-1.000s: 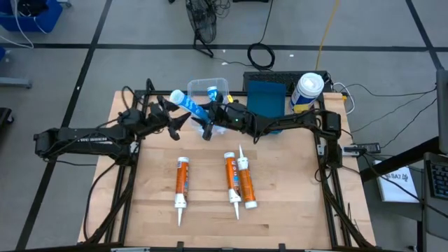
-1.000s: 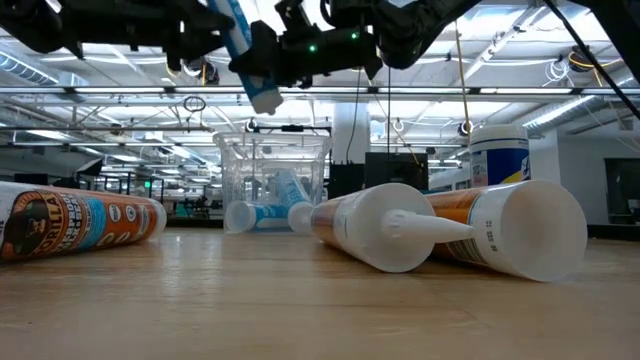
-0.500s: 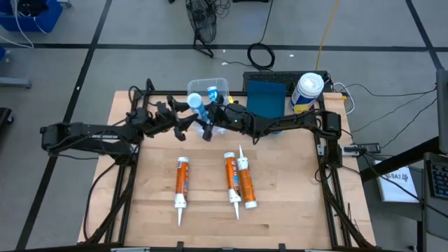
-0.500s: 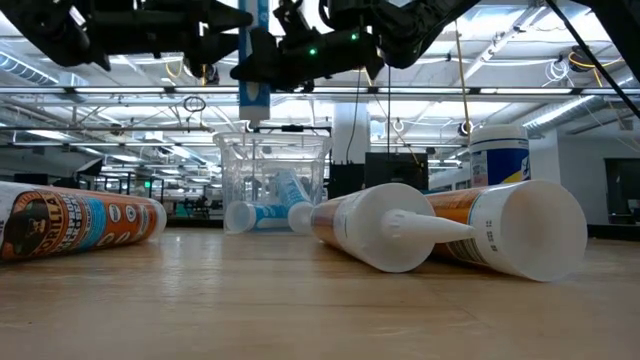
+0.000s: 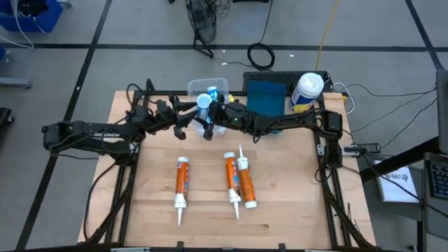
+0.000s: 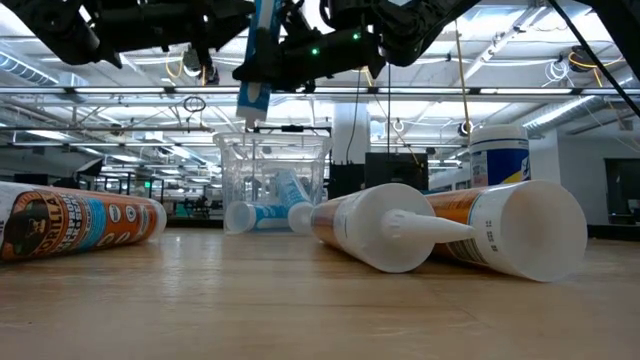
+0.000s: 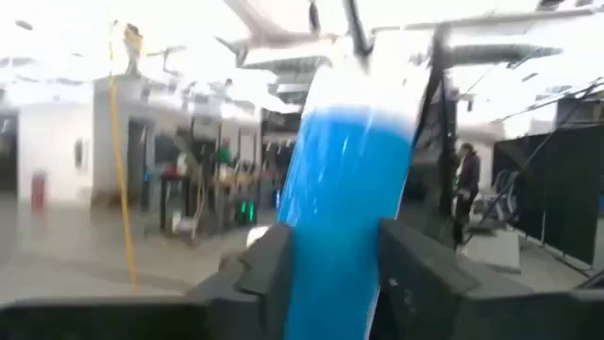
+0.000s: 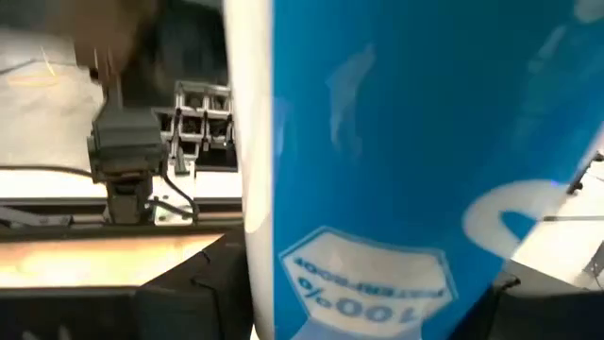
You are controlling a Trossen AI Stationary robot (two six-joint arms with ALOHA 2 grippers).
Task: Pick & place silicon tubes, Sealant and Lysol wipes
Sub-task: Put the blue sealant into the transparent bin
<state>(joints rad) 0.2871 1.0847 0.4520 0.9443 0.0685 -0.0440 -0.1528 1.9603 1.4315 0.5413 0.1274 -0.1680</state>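
Observation:
My left gripper [image 5: 196,110] is part open and closing at a blue-and-white sealant tube [image 5: 204,102], held high by the near side of a clear bin [image 5: 218,85]. The tube stands nearly upright, its white lower end [image 6: 251,104] pointing down. My right gripper [image 5: 210,121] is closed on the tube, which fills the right wrist view [image 8: 406,142] close between its fingers [image 8: 189,293]. Three orange-and-white tubes [image 5: 182,180] [image 5: 231,178] [image 5: 246,183] lie on their sides on the table. The Lysol wipes [image 5: 308,89] stand upright at the far right. My right gripper pinches the tube's blue body [image 7: 321,255] between its two fingers, which lie across the tube. The fingers come about level from the table's right. The tube is lifted clear of the table and the bin, nearly upright, its lower end hanging below the fingers.
The clear bin [image 6: 270,180] holds other blue tubes. A blue box [image 5: 266,98] stands between the bin and the wipes. The orange tubes [image 6: 70,225] [image 6: 500,225] lie mid-table; bare wood shows toward the near edge and left side.
My left gripper has gone toward the table's right edge, toward the bin and my right gripper, which holds the tube. The tube has swung from tilted to nearly upright: its upper end has moved right, its lower end has stayed about in place.

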